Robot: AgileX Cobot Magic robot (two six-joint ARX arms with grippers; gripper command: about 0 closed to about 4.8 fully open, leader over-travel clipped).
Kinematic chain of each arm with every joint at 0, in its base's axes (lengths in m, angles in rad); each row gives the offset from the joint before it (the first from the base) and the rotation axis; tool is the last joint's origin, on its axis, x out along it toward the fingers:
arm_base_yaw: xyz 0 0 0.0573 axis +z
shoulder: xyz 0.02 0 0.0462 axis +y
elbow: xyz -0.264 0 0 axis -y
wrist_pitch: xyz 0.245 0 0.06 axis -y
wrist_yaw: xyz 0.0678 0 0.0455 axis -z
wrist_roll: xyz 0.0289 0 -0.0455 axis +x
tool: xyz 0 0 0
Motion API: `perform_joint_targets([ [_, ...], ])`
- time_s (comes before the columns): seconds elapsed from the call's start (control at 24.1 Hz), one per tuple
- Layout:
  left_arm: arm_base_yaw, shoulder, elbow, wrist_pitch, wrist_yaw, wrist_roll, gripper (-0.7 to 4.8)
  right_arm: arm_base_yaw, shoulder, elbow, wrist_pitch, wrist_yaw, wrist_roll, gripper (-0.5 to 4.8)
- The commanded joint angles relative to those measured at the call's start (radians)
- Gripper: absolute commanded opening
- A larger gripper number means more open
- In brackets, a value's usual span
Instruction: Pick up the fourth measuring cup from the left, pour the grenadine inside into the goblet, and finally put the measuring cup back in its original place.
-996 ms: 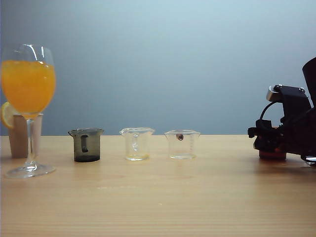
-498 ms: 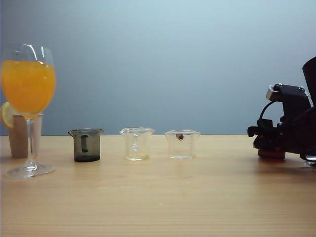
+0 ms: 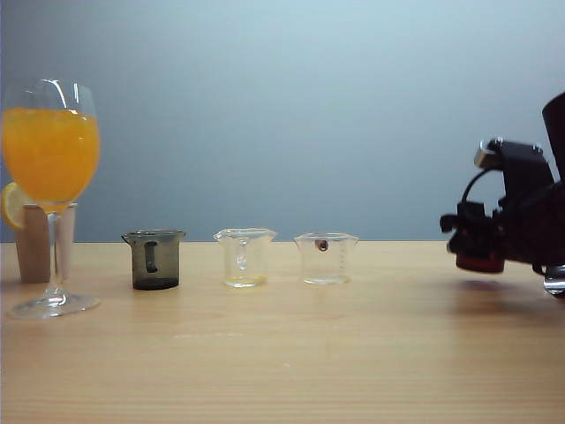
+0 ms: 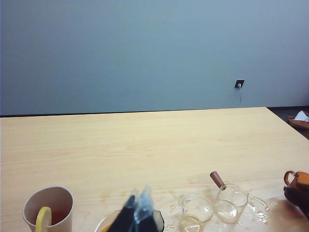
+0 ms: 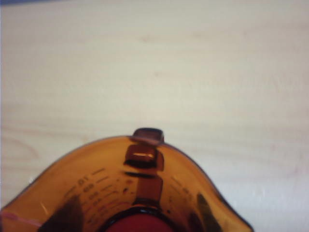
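Lift-off: right gripper [image 3: 481, 247], apparently clamped on the amber cup [image 5: 130, 193], has just risen off the table's [image 3: 282, 353] right edge; left gripper unseen.

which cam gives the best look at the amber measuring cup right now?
Right wrist view: the amber cup fills the lower frame, with handle, scale marks and red grenadine visible. Exterior view shows only its dark red base, just off the table, behind the right gripper at far right. Left wrist view catches an orange sliver at the edge.

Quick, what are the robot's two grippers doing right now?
Left gripper: hovering near the goblet, holding nothing; fully shut.
Right gripper: closed on the fourth measuring cup, lifted off the table.
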Motion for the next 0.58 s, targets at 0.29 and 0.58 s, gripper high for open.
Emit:
perform_joint_targets([
  [0.29, 0.0, -0.001, 0.005, 0.008, -0.001, 0.0, -0.06, 0.006, -0.117, 0.004, 0.008, -0.024, 0.005, 0.48],
  [0.58, 0.0, -0.001, 0.005, 0.01, -0.001, 0.0, -0.06, 0.018, -0.282, 0.004, -0.101, -0.041, 0.01, 0.48],
])
